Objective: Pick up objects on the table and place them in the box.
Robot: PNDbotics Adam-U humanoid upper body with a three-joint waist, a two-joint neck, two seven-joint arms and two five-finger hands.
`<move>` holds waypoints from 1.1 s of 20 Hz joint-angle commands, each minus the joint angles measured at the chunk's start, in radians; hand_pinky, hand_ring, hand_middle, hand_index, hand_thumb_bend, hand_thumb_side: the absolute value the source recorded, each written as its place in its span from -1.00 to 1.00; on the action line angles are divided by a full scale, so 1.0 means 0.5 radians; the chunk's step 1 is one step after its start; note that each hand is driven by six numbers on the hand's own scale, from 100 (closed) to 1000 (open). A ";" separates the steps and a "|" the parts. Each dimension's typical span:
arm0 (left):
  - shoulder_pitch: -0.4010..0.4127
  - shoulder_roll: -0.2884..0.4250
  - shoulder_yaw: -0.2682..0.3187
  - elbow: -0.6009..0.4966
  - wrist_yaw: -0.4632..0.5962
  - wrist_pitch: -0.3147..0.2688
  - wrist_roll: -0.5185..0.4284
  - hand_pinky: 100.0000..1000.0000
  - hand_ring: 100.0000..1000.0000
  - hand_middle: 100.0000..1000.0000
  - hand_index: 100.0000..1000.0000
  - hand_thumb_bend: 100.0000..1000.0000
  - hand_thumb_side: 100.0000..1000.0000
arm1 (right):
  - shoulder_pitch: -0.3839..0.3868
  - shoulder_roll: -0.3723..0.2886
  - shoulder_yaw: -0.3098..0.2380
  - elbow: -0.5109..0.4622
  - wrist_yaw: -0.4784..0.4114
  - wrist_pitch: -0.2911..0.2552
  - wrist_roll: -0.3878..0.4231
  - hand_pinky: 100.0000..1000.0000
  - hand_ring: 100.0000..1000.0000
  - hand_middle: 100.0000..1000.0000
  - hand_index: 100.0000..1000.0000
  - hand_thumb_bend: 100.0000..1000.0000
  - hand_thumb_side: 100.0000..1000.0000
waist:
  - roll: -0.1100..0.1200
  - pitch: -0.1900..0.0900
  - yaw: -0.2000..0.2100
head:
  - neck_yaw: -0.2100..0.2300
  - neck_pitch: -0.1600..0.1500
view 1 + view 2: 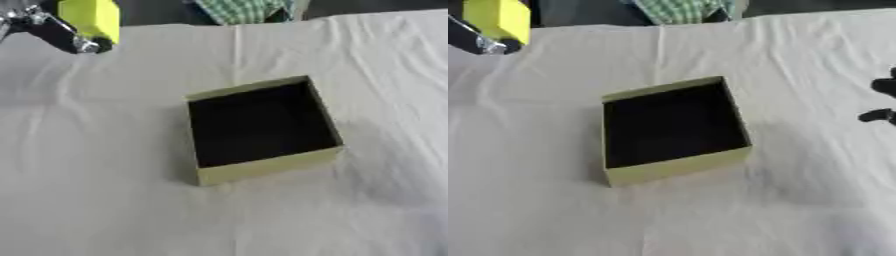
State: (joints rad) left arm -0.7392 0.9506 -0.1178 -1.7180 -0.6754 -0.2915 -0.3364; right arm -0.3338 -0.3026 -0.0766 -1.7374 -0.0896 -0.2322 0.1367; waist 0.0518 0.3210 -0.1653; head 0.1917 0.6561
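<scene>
While the box (262, 127) stands open-topped mid-worktop on its white cloth (105, 200), nothing is seen inside its dark interior.

Left eye view. Item 1: yellow block (90, 17), upper left corner, raised clear of the cloth, well apart from the box. Item 2: left hand (52, 30), black and silver, closed around the block; presumably held high so it can travel over the near wall before release. Item 3: green checked fabric (245, 10) at the far edge.

Right eye view. Item 4: right hand (881, 100), only dark fingertips at the right margin, idle; whether they are curled or straight, cannot tell.
</scene>
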 commanded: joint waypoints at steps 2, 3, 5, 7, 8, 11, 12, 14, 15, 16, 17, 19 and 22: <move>-0.041 0.091 -0.103 -0.458 0.124 -0.047 -0.062 0.22 -0.05 -0.13 0.45 -0.14 -1.00 | -0.025 -0.030 -0.006 -0.018 0.000 -0.004 0.012 0.05 0.69 0.41 0.71 -1.00 0.46 | -0.007 -0.037 0.003 | 0.001 -0.022; -0.063 0.083 -0.138 -0.512 0.152 -0.067 -0.082 0.22 -0.04 -0.13 0.45 -0.14 -1.00 | -0.025 -0.029 -0.005 -0.018 0.000 -0.004 0.014 0.05 0.69 0.41 0.71 -1.00 0.46 | -0.007 -0.038 0.001 | 0.004 -0.022; -0.137 0.045 -0.222 -0.551 0.203 -0.139 -0.117 0.22 -0.05 -0.13 0.45 -0.15 -1.00 | -0.026 -0.029 -0.003 -0.017 -0.001 -0.004 0.016 0.05 0.69 0.41 0.71 -1.00 0.46 | -0.009 -0.040 -0.002 | 0.008 -0.023; -0.200 0.002 -0.286 -0.561 0.242 -0.187 -0.152 0.22 -0.05 -0.13 0.45 -0.15 -1.00 | -0.025 -0.029 -0.002 -0.017 -0.002 -0.005 0.017 0.06 0.69 0.41 0.71 -1.00 0.46 | -0.011 -0.041 -0.002 | 0.006 -0.023; -0.220 -0.015 -0.304 -0.562 0.256 -0.198 -0.167 0.23 -0.05 -0.14 0.45 -0.17 -1.00 | -0.025 -0.029 -0.002 -0.017 -0.002 -0.006 0.017 0.06 0.69 0.41 0.71 -1.00 0.46 | -0.012 -0.041 -0.002 | 0.006 -0.023; -0.305 -0.116 -0.401 -0.564 0.309 -0.221 -0.251 0.24 -0.06 -0.14 0.45 -0.19 -1.00 | -0.022 -0.027 -0.003 -0.015 -0.002 -0.007 0.015 0.06 0.69 0.41 0.71 -1.00 0.46 | -0.016 -0.042 -0.004 | 0.002 -0.022; -0.325 -0.144 -0.427 -0.564 0.322 -0.218 -0.282 0.24 -0.06 -0.14 0.45 -0.19 -1.00 | -0.022 -0.027 -0.003 -0.015 -0.002 -0.007 0.015 0.06 0.69 0.41 0.71 -1.00 0.46 | -0.017 -0.041 -0.005 | 0.002 -0.023; -0.353 -0.191 -0.470 -0.564 0.341 -0.206 -0.341 0.25 -0.06 -0.14 0.44 -0.21 -1.00 | -0.020 -0.025 -0.003 -0.014 -0.002 -0.007 0.015 0.06 0.69 0.41 0.71 -1.00 0.46 | -0.018 -0.041 -0.006 | 0.003 -0.024; -0.363 -0.209 -0.485 -0.564 0.347 -0.199 -0.366 0.26 -0.06 -0.14 0.44 -0.22 -1.00 | -0.019 -0.024 -0.004 -0.014 -0.001 -0.007 0.015 0.06 0.69 0.41 0.71 -1.00 0.46 | -0.018 -0.040 -0.006 | 0.003 -0.024; -0.372 -0.230 -0.504 -0.559 0.350 -0.191 -0.393 0.26 -0.06 -0.14 0.44 -0.22 -1.00 | -0.017 -0.023 -0.004 -0.014 -0.001 -0.007 0.015 0.06 0.69 0.41 0.71 -1.00 0.46 | -0.018 -0.039 -0.008 | 0.005 -0.024; -0.381 -0.250 -0.519 -0.548 0.351 -0.185 -0.417 0.26 -0.06 -0.14 0.44 -0.22 -1.00 | -0.016 -0.022 -0.004 -0.014 0.000 -0.007 0.015 0.06 0.69 0.41 0.71 -1.00 0.46 | -0.018 -0.039 -0.009 | 0.005 -0.023; -0.393 -0.269 -0.533 -0.531 0.352 -0.180 -0.440 0.26 -0.06 -0.14 0.44 -0.22 -1.00 | -0.014 -0.022 -0.005 -0.013 0.001 -0.008 0.014 0.06 0.69 0.41 0.71 -1.00 0.46 | -0.018 -0.039 -0.008 | 0.005 -0.023; -0.398 -0.303 -0.548 -0.497 0.345 -0.167 -0.449 0.28 -0.06 -0.14 0.44 -0.26 -1.00 | -0.013 -0.016 -0.004 -0.013 0.000 -0.007 0.015 0.06 0.69 0.41 0.71 -1.00 0.46 | -0.021 -0.035 -0.020 | 0.015 -0.025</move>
State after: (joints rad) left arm -0.9197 0.7940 -0.3965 -1.9669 -0.5032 -0.3780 -0.5555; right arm -0.3334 -0.3023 -0.0735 -1.7371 -0.0898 -0.2334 0.1427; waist 0.0465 0.3210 -0.1750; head 0.1944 0.6504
